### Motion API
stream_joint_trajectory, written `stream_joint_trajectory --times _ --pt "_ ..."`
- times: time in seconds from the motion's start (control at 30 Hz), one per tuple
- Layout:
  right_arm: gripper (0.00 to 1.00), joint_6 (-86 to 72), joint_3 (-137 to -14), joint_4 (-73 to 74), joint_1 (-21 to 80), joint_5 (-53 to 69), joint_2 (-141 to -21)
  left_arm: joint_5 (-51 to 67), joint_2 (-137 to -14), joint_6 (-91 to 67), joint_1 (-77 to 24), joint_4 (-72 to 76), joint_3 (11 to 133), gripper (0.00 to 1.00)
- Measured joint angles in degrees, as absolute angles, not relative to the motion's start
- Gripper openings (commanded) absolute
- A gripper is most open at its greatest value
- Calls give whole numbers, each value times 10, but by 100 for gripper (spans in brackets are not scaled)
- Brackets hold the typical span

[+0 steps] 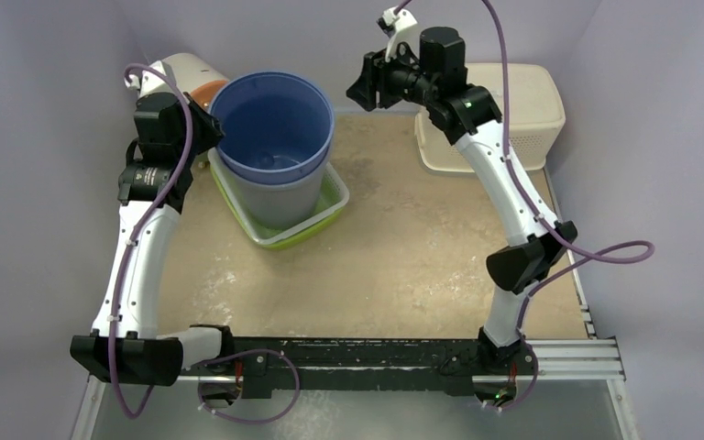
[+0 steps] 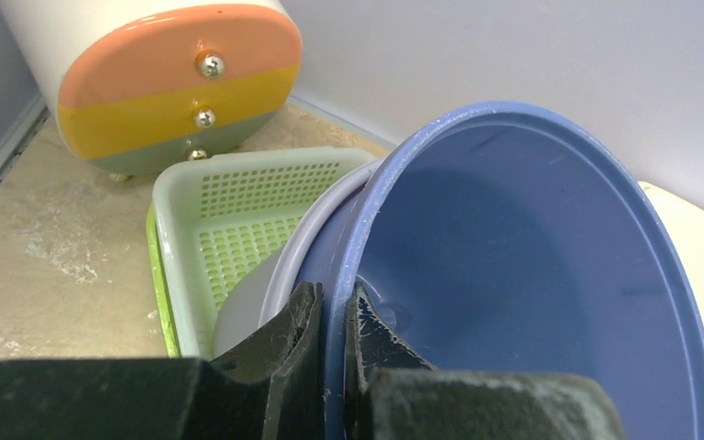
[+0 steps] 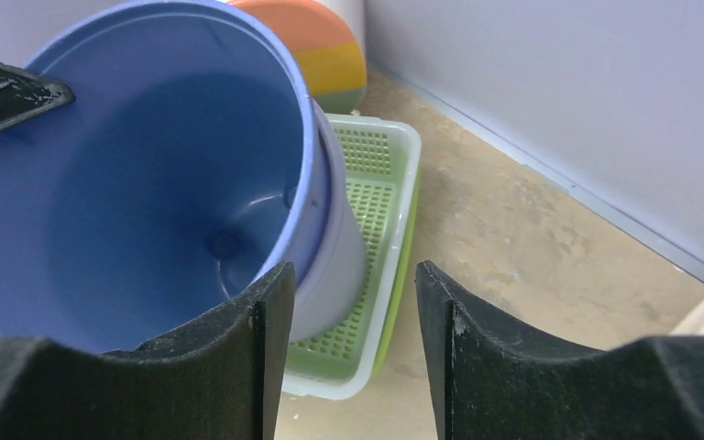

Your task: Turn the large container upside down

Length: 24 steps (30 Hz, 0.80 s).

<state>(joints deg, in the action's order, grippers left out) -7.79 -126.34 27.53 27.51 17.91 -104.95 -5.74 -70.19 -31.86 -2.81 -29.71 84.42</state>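
Observation:
A large blue container sits open side up, nested in a pale grey container that stands in a green basket. My left gripper is shut on the blue container's left rim. In the left wrist view one finger is inside and one outside the rim of the blue container, with the left gripper closed on it. My right gripper is open and empty, held in the air to the right of the container. In the right wrist view the right gripper faces the blue container.
A cream canister with orange, yellow and grey bands lies at the back left behind the basket. A cream lidded basket stands at the back right. The sandy tabletop stretches in front.

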Motion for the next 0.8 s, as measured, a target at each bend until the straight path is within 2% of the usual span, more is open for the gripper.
stream_joint_trajectory --times 0.13,0.27,0.57,0.67,0.73,0.77,0.8 --pt "54 -76 -1305 288 295 191 -1096 -56 -706 -319 -28 -304 844 0" --pt "58 -62 -1320 311 322 207 -1127 -39 -725 -318 -28 -310 849 0" --pt "62 -9 -1324 333 390 190 -1121 3 -753 -306 -23 -292 853 0" --pt "63 4 -1324 336 412 192 -1116 16 -755 -306 -23 -287 853 10" --pt "64 13 -1325 339 425 193 -1116 22 -759 -306 -24 -279 853 23" --pt "64 17 -1325 341 429 194 -1115 25 -761 -306 -24 -276 853 32" --pt "65 21 -1325 344 434 196 -1116 29 -763 -312 -24 -270 853 36"
